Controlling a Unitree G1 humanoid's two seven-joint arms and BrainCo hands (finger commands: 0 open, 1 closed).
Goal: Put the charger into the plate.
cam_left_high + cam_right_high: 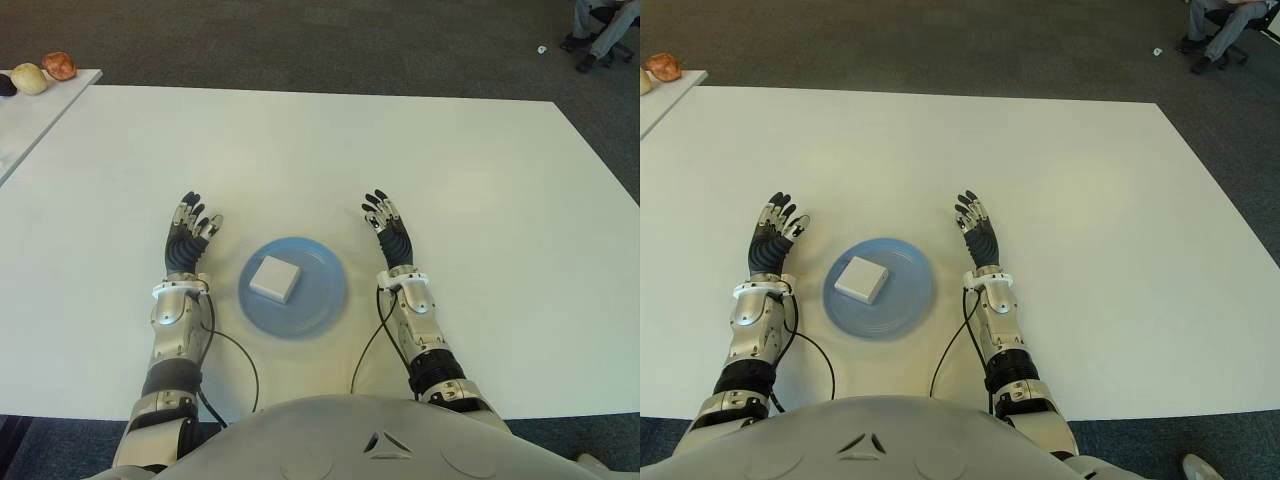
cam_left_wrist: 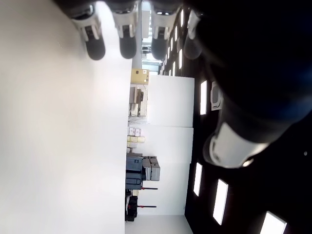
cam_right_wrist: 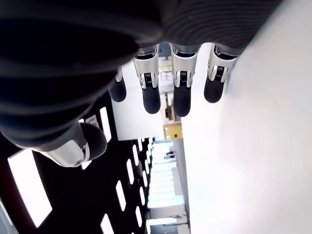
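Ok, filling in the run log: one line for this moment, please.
charger: in blue plate | left hand: open, left of plate | right hand: open, right of plate | white table

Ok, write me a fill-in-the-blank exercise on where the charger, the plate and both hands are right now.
1. The white charger lies on the blue ____.
2. The plate sits between the left hand and the ____ hand.
3. Both hands, the right hand included, have their fingers spread and hold ____.
4. The plate stands on a ____ table.

Missing words: plate; right; nothing; white
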